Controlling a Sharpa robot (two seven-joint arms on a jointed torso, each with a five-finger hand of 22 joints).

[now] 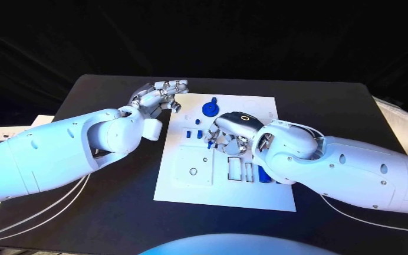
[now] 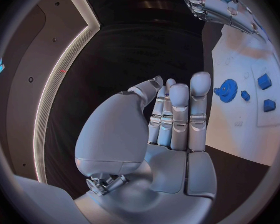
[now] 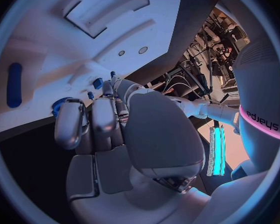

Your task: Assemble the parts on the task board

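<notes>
The white task board (image 1: 191, 178) lies in the middle of the black table. A blue gear (image 1: 210, 110) sits near its far edge, with three small blue parts (image 1: 194, 134) closer in. My right hand (image 1: 231, 132) hovers over the board's middle with its fingers curled, pinching a small blue peg (image 1: 210, 143) at the fingertips. The right wrist view shows the curled fingers (image 3: 93, 119), part of the gear (image 3: 60, 104) and a long blue part (image 3: 14, 84). My left hand (image 1: 159, 97) is at the board's far left corner, fingers (image 2: 177, 109) straight and holding nothing.
Rectangular recesses (image 1: 234, 168) and a round hole (image 1: 193, 171) mark the board's near half. A long blue part (image 1: 263, 175) lies beside the recesses, partly under my right arm. Bare black table (image 1: 111, 208) surrounds the board.
</notes>
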